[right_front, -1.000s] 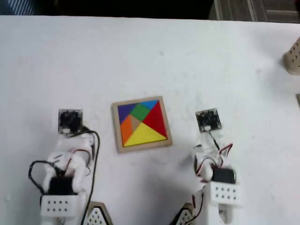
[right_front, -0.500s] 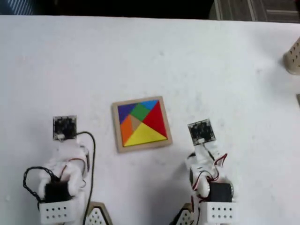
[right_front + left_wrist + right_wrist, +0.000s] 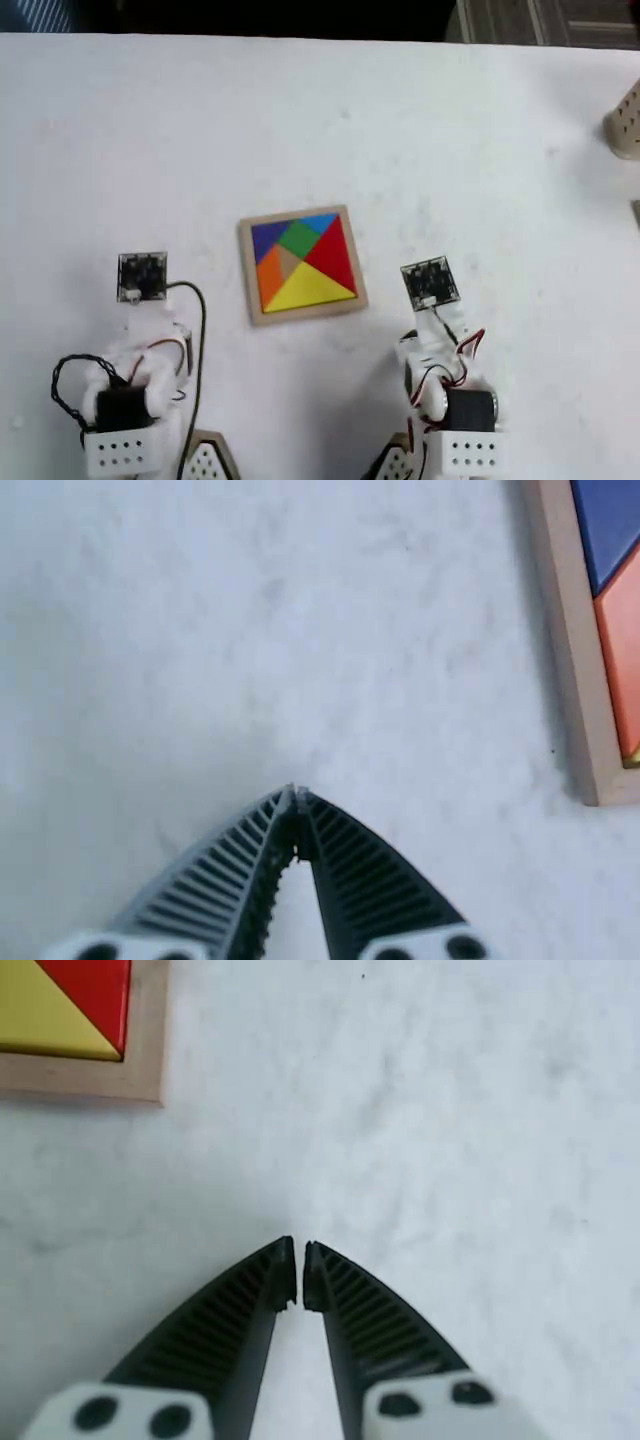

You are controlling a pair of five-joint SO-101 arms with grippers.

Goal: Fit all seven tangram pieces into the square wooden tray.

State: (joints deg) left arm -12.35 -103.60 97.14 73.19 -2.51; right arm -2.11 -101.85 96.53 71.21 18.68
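The square wooden tray (image 3: 250, 268) lies mid-table, filled edge to edge with coloured tangram pieces: yellow (image 3: 308, 287), red (image 3: 334, 252), green (image 3: 299, 237), blue, purple, orange and a tan one. The left arm (image 3: 138, 330) sits to the tray's left, near the front edge. My left gripper (image 3: 297, 798) is shut and holds nothing, over bare table beside the tray's rim (image 3: 570, 670). The right arm (image 3: 437, 330) sits to the tray's right. My right gripper (image 3: 298, 1252) is shut with nothing in it, a little way from the tray's corner (image 3: 148, 1070).
The white tabletop (image 3: 400, 130) is bare around the tray. A perforated beige object (image 3: 624, 120) stands at the far right edge. Two beige perforated bases (image 3: 205, 460) show at the front edge between the arms.
Both arms have drawn back toward the front edge, away from the tray. The left one has since crept slightly back. The tray and its pieces have not moved.
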